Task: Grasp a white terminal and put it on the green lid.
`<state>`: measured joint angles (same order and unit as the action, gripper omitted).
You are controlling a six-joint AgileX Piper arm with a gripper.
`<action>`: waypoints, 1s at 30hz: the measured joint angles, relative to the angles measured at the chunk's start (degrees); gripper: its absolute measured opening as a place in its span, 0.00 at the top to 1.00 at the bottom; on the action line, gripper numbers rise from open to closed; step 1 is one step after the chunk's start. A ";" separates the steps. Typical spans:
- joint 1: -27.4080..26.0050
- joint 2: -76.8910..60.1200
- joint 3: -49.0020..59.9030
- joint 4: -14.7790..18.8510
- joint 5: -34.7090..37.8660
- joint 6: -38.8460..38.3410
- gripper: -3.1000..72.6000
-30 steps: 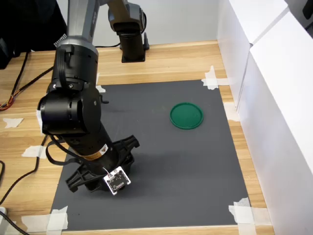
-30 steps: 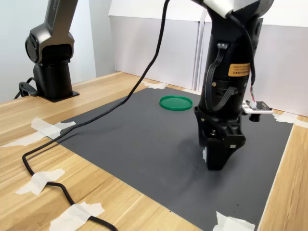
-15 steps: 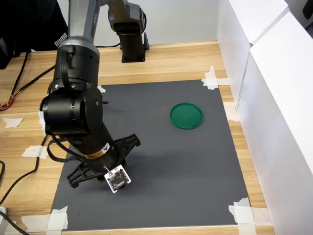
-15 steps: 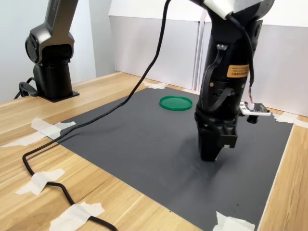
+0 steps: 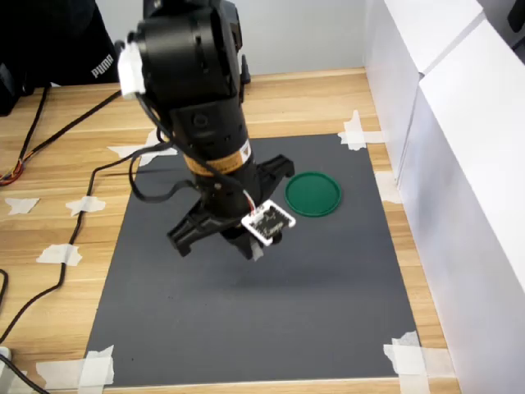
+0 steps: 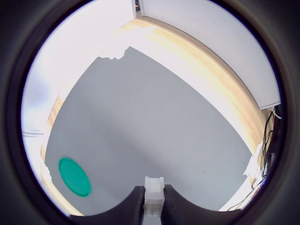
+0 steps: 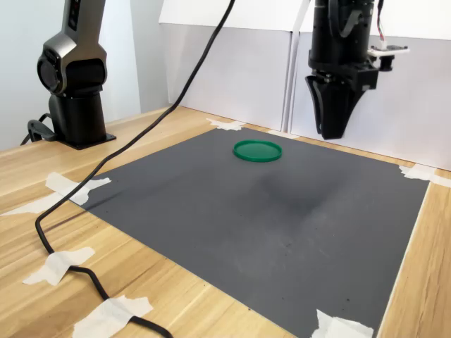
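Observation:
The green lid (image 5: 312, 194) lies flat on the dark mat, to the first exterior view's right of centre; it also shows in the second exterior view (image 7: 257, 151) and the wrist view (image 6: 74, 176). My gripper (image 5: 253, 248) hangs in the air above the mat, just to the lid's left in the first exterior view. In the wrist view the gripper (image 6: 153, 200) is shut on the white terminal (image 6: 153, 188), a small blocky piece standing between the two fingers. In the second exterior view the gripper (image 7: 331, 132) hovers well above the mat, to the lid's right, and the terminal does not show there.
The dark mat (image 5: 328, 287) is taped to a wooden table. White walls (image 5: 459, 164) stand along the first exterior view's right. The arm's base (image 7: 74, 105) and a black cable (image 7: 106, 186) are at the second exterior view's left. White tape scraps (image 5: 410, 357) mark the mat's corners.
The arm has risen from the mat's near left corner and swung toward the green lid, carrying the terminal. The gripper now hangs high above the mat instead of touching down.

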<state>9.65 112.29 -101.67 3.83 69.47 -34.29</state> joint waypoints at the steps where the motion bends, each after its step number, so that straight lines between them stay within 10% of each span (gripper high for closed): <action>1: 0.27 -1.30 1.74 0.00 0.00 0.00 0.85; 30: 19.17 -14.70 32.78 -3.83 -13.11 2.96 0.85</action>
<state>28.82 97.59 -68.89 0.00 56.35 -31.33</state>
